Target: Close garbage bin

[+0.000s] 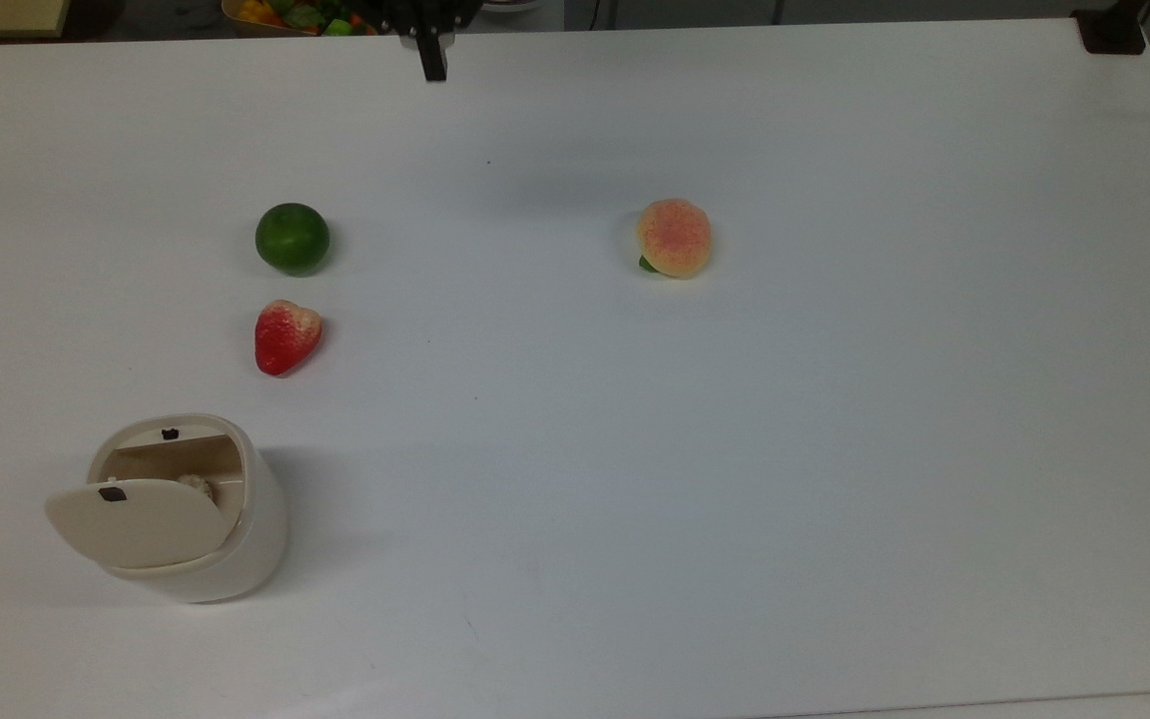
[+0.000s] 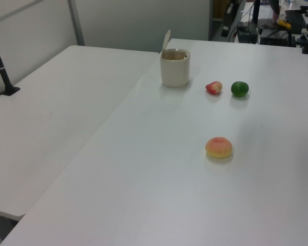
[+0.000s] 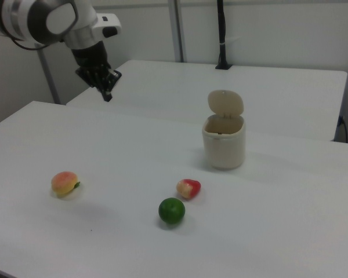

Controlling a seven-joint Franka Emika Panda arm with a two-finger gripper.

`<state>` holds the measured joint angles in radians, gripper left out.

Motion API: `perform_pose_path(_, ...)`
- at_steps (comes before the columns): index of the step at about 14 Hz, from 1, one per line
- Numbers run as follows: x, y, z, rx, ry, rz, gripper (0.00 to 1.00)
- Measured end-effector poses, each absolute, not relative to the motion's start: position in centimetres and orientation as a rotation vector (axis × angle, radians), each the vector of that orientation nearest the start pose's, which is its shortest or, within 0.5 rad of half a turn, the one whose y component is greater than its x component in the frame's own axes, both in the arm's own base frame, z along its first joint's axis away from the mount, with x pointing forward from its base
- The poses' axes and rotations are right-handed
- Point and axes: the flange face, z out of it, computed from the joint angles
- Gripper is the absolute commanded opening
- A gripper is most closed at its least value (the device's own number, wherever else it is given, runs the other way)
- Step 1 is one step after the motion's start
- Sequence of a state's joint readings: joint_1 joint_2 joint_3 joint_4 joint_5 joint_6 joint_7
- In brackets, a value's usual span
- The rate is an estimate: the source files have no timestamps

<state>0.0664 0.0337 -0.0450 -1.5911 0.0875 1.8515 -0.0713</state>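
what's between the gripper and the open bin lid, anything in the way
Nothing visible blocks it. The gripper hangs above the table, apart from the garbage bin; its lid stands upright. The strawberry and lime lie low beside it.

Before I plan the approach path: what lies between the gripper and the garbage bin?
In the top view, the lime and strawberry lie roughly between the gripper and the garbage bin; otherwise bare table.

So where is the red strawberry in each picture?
Top view: the red heart-shaped strawberry lies left of centre, below the round green lime.
Left view: the strawberry lies upper right of centre, just left of the lime.
Right view: the strawberry lies near the centre, above the lime.
Shared landmark: the cream-white plastic garbage bin, open-lidded, close by.
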Motion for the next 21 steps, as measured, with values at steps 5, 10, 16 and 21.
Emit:
perform_pose_path(5, 62.6, 0.1, 61.4, -3.009, 0.011, -0.615, 0.00)
perform_pose_path(10, 66.2, -4.8, 61.0, -2.934, 0.227, -0.973, 0.00)
perform_pose_path(16, 71.3, -7.1, 59.3, -2.800, 0.428, -1.281, 0.00)
perform_pose_path(21, 73.8, -8.1, 55.8, -2.731, 0.440, -1.470, 0.00)
